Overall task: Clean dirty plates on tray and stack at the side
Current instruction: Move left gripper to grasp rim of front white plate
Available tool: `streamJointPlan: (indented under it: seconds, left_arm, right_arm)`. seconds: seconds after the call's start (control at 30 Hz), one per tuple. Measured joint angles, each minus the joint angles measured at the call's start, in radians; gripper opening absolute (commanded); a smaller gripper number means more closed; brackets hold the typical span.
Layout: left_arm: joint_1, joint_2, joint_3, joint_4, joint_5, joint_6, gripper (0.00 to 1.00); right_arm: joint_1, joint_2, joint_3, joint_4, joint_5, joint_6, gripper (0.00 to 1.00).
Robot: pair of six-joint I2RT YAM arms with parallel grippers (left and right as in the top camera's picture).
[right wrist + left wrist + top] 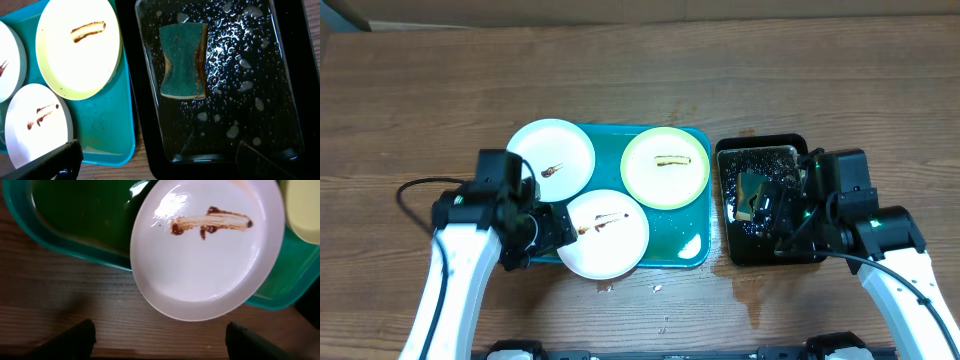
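The brown wood-grain desk (pixel 420 90) ran up to a pale beige strip (pixel 620 8) along its far edge; nothing more of the room showed. A large teal-green rectangular plastic tray (pixel 685 238) lay at mid-desk. In the tray's far-left corner sat a round white plate (pixel 551 158) with a small brown smear. In its far-right corner was a round pale yellow-green plate (pixel 665 168) with a brown streak. At its near edge a second white plate (pixel 603 233), smeared brown, overhung the rim onto the desk. Just right of the tray stood a black rectangular tray of water (pixel 760 141) with a green-and-yellow sponge (pixel 183 61) lying in it. A damp patch (pixel 745 285) darkened the wood by the tray's near-right corner. The left pincer (pixel 160 342) hung at the tray's near-left side, gaping wide and empty, just clear of the overhanging plate. The right pincer (pixel 160 160) hung right of the tray over the black tray's near end, also spread wide, gripping nothing.
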Motion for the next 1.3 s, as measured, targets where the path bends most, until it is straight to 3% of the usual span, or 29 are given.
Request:
streamJointPlan:
  seconds: [0.17,0.53,0.77,1.07,1.3]
  left_arm:
    - [0.0,0.162,-0.005,-0.007,0.003,-0.031,0.66]
    - [0.0,0.389,-0.006,0.087,-0.029,-0.05,0.29]
    - [0.0,0.393,-0.006,0.124,-0.035,-0.053,0.22]
    - [0.0,0.393,-0.029,0.137,-0.048,-0.052,0.26]
    - [0.0,0.393,-0.077,0.178,-0.057,-0.05,0.04]
  right_arm:
    - [0.0,0.002,0.0,0.0,-0.005,0.0,1.0]
    - [0.0,0.002,0.0,0.0,-0.005,0.0,1.0]
    - [0.0,0.002,0.0,0.0,-0.006,0.0,1.0]
    - [0.0,0.002,0.0,0.0,-0.005,0.0,1.0]
    - [0.0,0.002,0.0,0.0,-0.005,0.0,1.0]
